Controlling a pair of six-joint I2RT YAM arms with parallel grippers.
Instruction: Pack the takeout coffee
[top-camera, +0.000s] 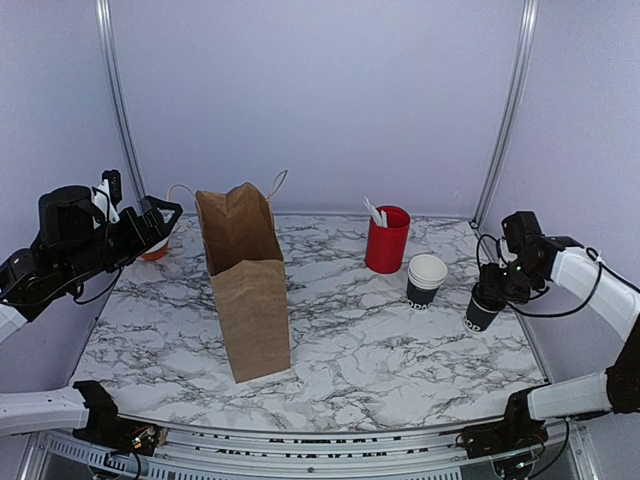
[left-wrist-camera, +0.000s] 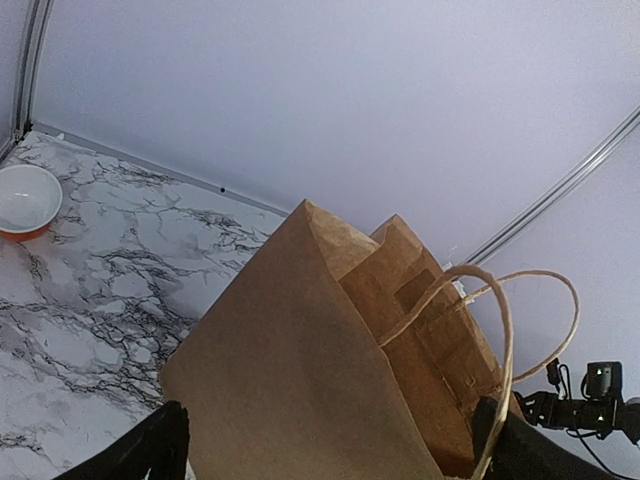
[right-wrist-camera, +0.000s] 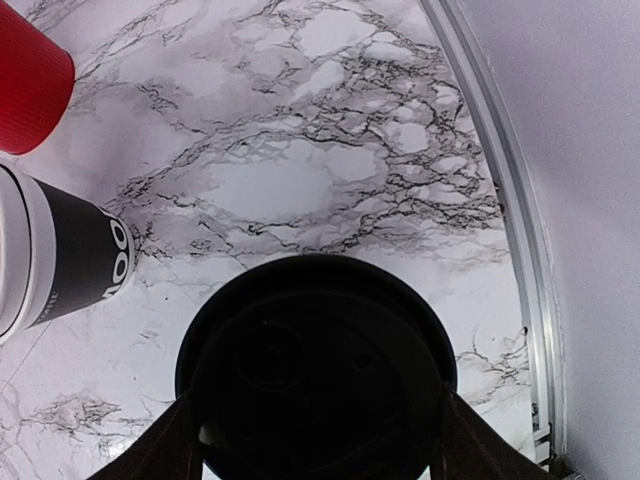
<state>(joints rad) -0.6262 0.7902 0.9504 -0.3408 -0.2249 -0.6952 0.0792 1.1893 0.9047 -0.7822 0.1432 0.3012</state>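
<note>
The takeout coffee (top-camera: 483, 312), a small black cup with a round black lid (right-wrist-camera: 318, 370), is just being lifted off the marble table near the right edge. My right gripper (top-camera: 492, 292) holds it, one finger on each side (right-wrist-camera: 318, 440). A brown paper bag (top-camera: 245, 290) stands upright with its top open, left of centre. My left gripper (top-camera: 165, 222) hangs open beside the bag's top on the left. In the left wrist view it (left-wrist-camera: 335, 450) faces the bag (left-wrist-camera: 320, 380), the bag's top filling the space ahead of its spread fingers.
A red cup (top-camera: 387, 240) with white utensils stands behind a stack of lidless black cups (top-camera: 426, 280), both just left of the coffee. The stack (right-wrist-camera: 60, 260) lies close to the right gripper. An orange bowl (top-camera: 155, 250) sits at the far left. Metal rails (right-wrist-camera: 520, 250) edge the table.
</note>
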